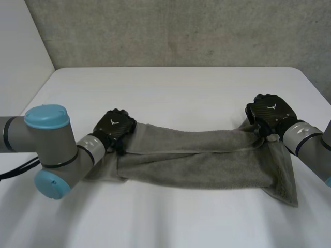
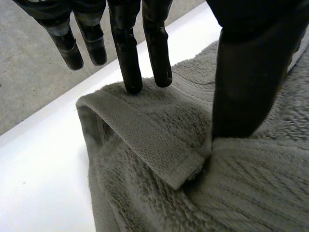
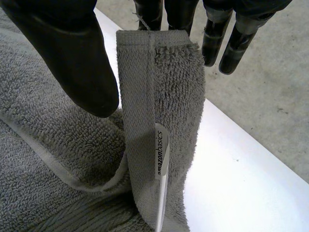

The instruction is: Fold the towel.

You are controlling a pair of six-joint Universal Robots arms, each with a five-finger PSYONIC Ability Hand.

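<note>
Head view: a grey towel (image 1: 207, 163) lies stretched across the middle of a white table (image 1: 170, 90), partly doubled along its length, with a bare concrete wall (image 1: 181, 31) behind. The robot's left hand (image 1: 115, 126) sits on the far corner of the towel's left end, and the right hand (image 1: 269, 112) on the far corner of its right end. Between the two hands the towel's far edge runs in a straight line over the layer beneath. At the right end a loose flap trails toward the near side of the table, beside the right arm (image 1: 310, 142).

Left wrist view: the left hand's fingers (image 2: 126, 53) come down straight. Two fingertips touch the hem of a turned-over corner while the thumb (image 2: 246, 87) presses into the pile on the other side. The corner is humped up between them, caught in a narrow pinch. The remaining fingers hang clear beside the cloth.

Right wrist view: the right hand holds its corner upright, the hem standing on end against the fingers (image 3: 181, 12). The thumb (image 3: 67, 53) is close against its other side, making a narrow grip on the cloth. A white label (image 3: 161, 150) with dark print hangs along the raised strip, below the hand and above the table.
</note>
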